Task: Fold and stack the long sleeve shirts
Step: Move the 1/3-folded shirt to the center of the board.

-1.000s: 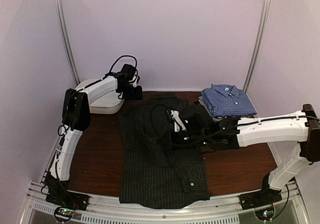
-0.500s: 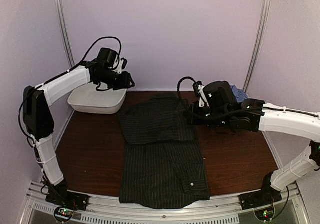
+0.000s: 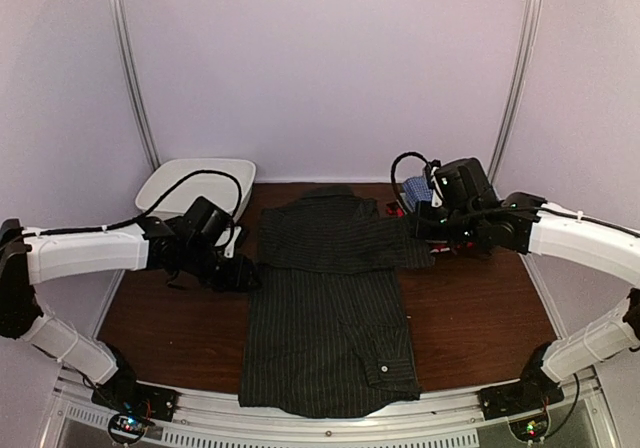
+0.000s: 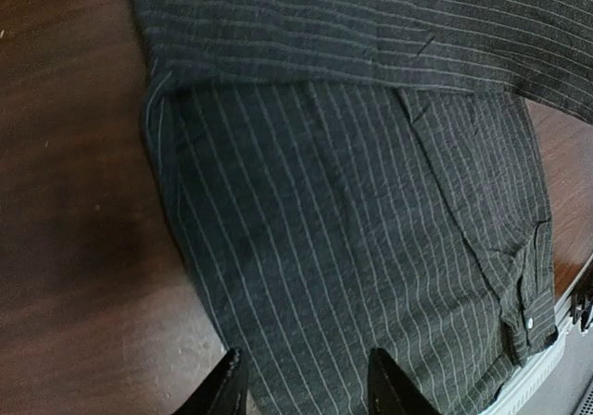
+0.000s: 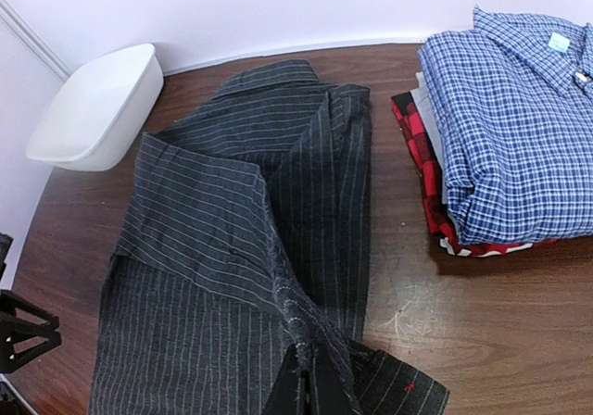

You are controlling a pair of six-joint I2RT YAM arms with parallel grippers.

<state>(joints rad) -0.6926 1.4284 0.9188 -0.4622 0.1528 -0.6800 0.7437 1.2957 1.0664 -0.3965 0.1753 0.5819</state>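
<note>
Black pinstriped shirt (image 3: 325,318) lies from the surface's (image 3: 470,318) near edge to its far edge, a fold pinched in the closed right hand (image 5: 306,380), left hand (image 4: 301,387) open above it.

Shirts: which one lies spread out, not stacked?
The black pinstriped shirt, spread mid-table; the blue checked shirt and red-black shirt sit folded in a pile.
</note>
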